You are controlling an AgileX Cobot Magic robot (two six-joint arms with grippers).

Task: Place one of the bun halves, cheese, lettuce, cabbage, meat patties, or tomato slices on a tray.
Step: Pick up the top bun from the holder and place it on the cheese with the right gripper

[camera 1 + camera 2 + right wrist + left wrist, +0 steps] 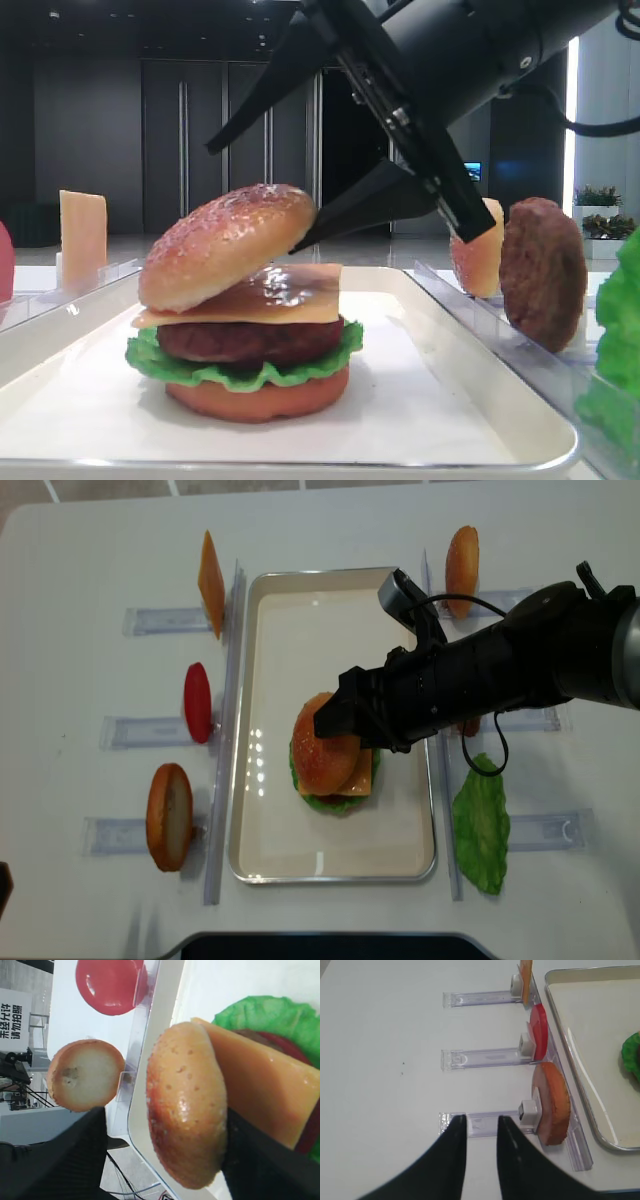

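On the white tray (480,400) stands a stack: orange-brown bun base (260,398), green lettuce (240,372), dark meat patty (250,340) and glossy cheese (300,300). The speckled bun top (228,245) leans tilted on the cheese. My right gripper (252,197) straddles it with jaws partly open. In the right wrist view one finger (250,1160) touches the bun top (185,1105) and the other stands well clear of it. My left gripper (481,1119) hovers open and empty over the table beside a clear holder.
Clear holders flank the tray (260,680). On the left are an upright cheese slice (210,570), a tomato slice (197,702) and a bun half (168,815). On the right are another bun (462,558), a patty (543,270) and a lettuce leaf (482,825).
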